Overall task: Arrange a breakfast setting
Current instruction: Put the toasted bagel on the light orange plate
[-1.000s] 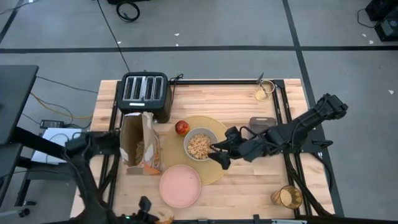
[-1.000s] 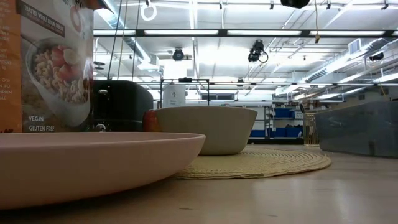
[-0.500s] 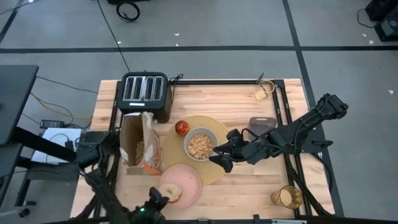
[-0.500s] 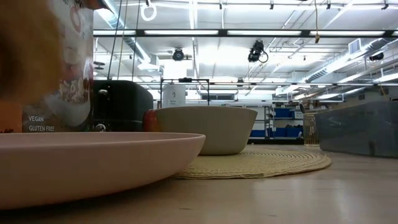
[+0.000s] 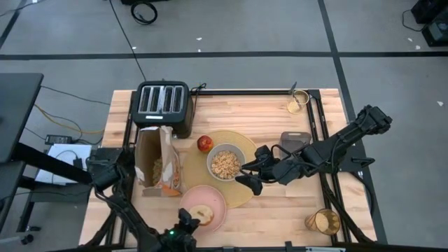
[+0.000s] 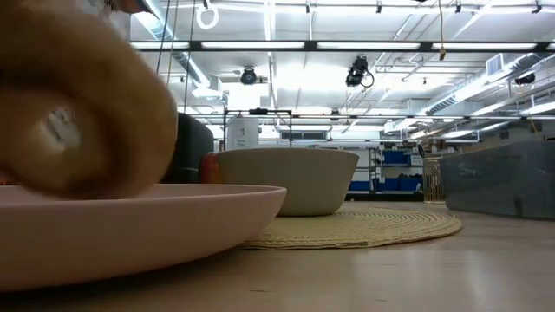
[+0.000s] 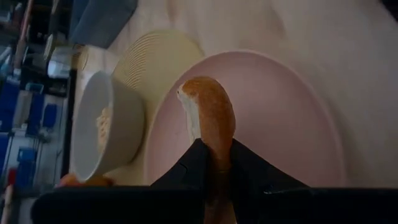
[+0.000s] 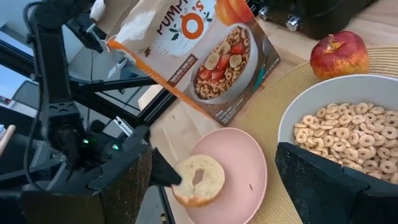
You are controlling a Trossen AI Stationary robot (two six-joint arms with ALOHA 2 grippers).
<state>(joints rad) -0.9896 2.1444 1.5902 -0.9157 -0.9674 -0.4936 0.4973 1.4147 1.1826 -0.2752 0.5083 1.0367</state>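
A toast round (image 5: 204, 215) with a hole in its middle sits low over the pink plate (image 5: 210, 198), and my left gripper (image 5: 187, 223) is shut on it. Whether its lower edge touches the plate I cannot tell. The plate lies at the table's near edge, overlapping the tan placemat (image 5: 246, 143). On the mat stand a grey-green bowl (image 5: 225, 163) of cereal and a red apple (image 5: 204, 143). My right gripper (image 5: 250, 177) hangs open above the mat, right of the bowl. An amber tumbler (image 5: 323, 222) stands near right. My left gripper pinches the toast round at its near rim (image 7: 216, 157), one finger on each flat face. The fingers (image 8: 163, 177) come slanting down from the table's near left. The toast (image 8: 199, 180) stands tilted on edge and sticks out beyond the fingertips over the plate (image 7: 286, 124).
A cereal box (image 5: 157, 161) stands left of the mat, with a black toaster (image 5: 163, 105) behind it. A grey thing (image 5: 295, 138) lies by my right arm and a small tan thing (image 5: 297, 103) at the far right. Bare wood shows between plate and tumbler.
My left gripper has come from the table's near edge toward the pink plate, sinking and tipping downward, still shut on the toast round. The toast now sits low over the plate and fills the left of the low view.
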